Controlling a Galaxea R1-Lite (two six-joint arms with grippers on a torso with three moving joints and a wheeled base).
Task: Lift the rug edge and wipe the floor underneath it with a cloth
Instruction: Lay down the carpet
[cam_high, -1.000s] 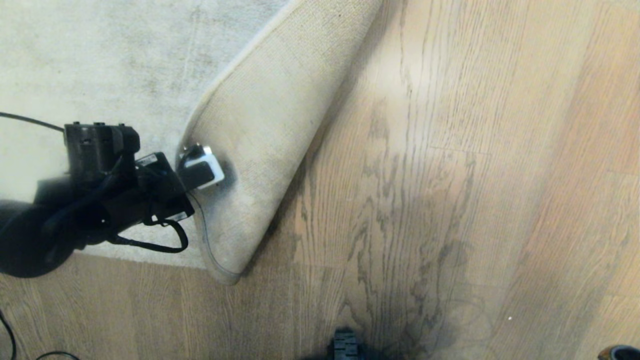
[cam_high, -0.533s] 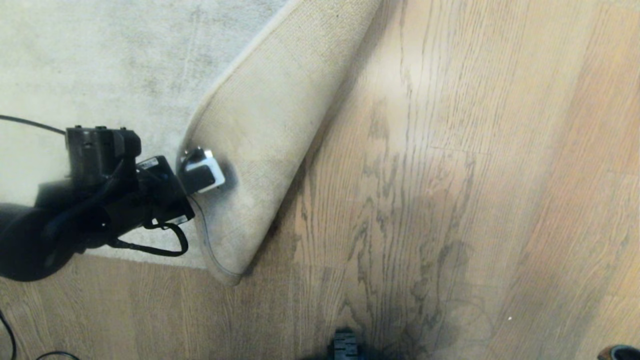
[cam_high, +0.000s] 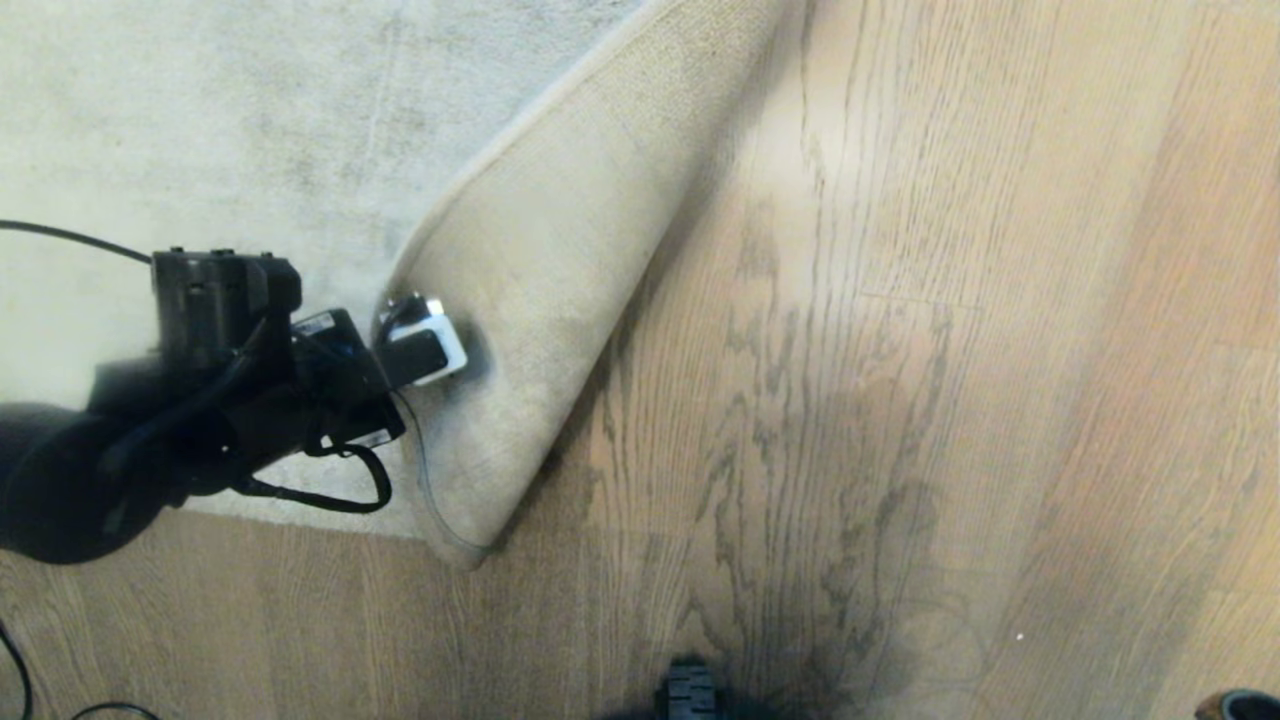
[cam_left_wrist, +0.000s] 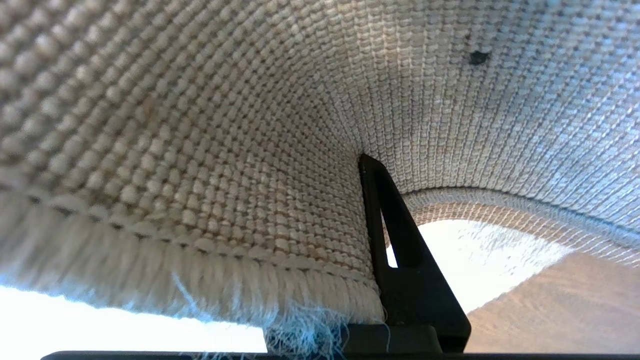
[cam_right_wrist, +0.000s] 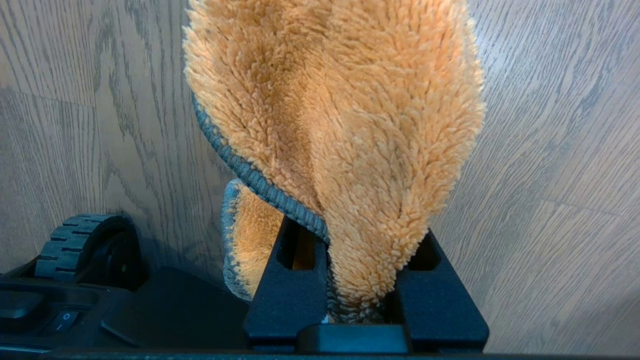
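Rug edge (cam_high: 560, 300): tan woven backing shown in a fine grid weave, pale whitish fringe along the hem; pile side pale grey, faintly mottled. Floor (cam_high: 950, 350): brown oak grain, darker streaks. Cloth (cam_right_wrist: 345, 125): orange-tan fleece, grey ribbed border. Left gripper (cam_high: 425, 345): black and white.

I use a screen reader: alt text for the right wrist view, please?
The right gripper is shut on a fluffy orange cloth with grey edging, hanging above the oak-grain floor; a ribbed black wheel shows beside it.
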